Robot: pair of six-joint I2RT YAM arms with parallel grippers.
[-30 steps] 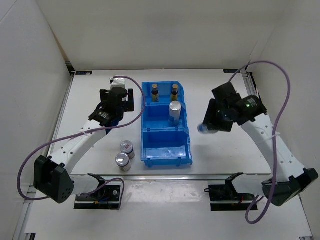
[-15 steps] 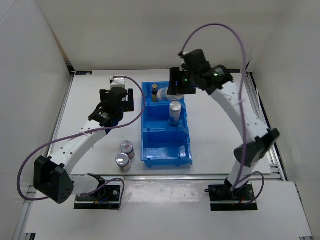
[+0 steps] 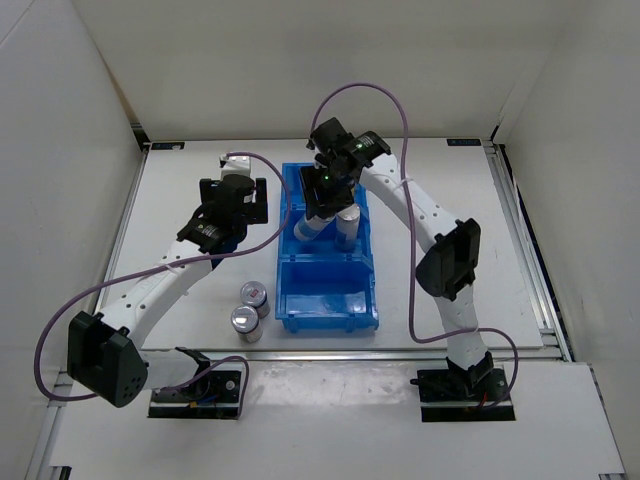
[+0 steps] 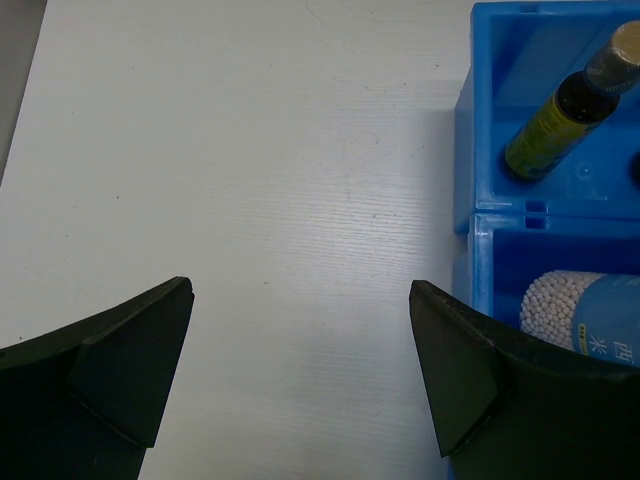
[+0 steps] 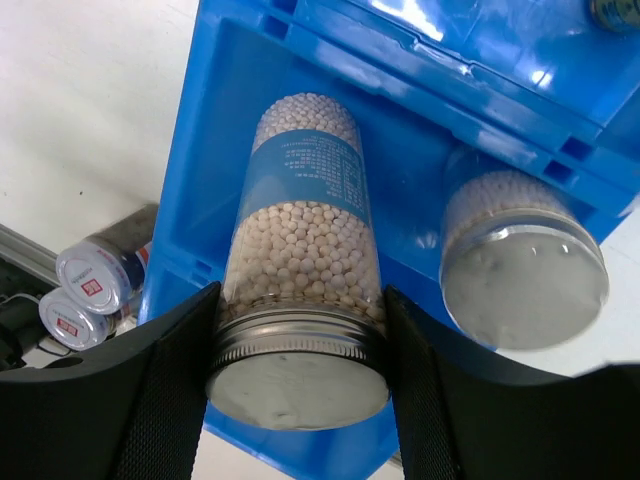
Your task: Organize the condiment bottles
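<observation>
My right gripper (image 3: 320, 208) (image 5: 298, 372) is shut on a blue-white jar of white beads (image 5: 300, 250), holding it by the silver lid, tilted, in the middle compartment of the blue bin (image 3: 328, 318). The second blue-white jar (image 3: 349, 226) (image 5: 522, 262) stands beside it in the same compartment. A brown bottle with a yellow label (image 4: 560, 118) is in the far compartment; the arm hides the bottles from above. Two short jars with red marks (image 3: 256, 296) (image 3: 244, 321) stand on the table left of the bin. My left gripper (image 3: 222, 222) (image 4: 300, 370) is open and empty over bare table.
The bin's near compartment (image 3: 330, 290) holds nothing. The right arm reaches across the bin from the right. White walls surround the table, and its metal rail (image 3: 130, 230) runs down the left side. The bin's left wall (image 4: 465, 170) is close to my left gripper.
My right arm swung left from the table's right side, carrying the blue-white jar over the far compartment and down into the bin's middle compartment. The left arm has not moved.
</observation>
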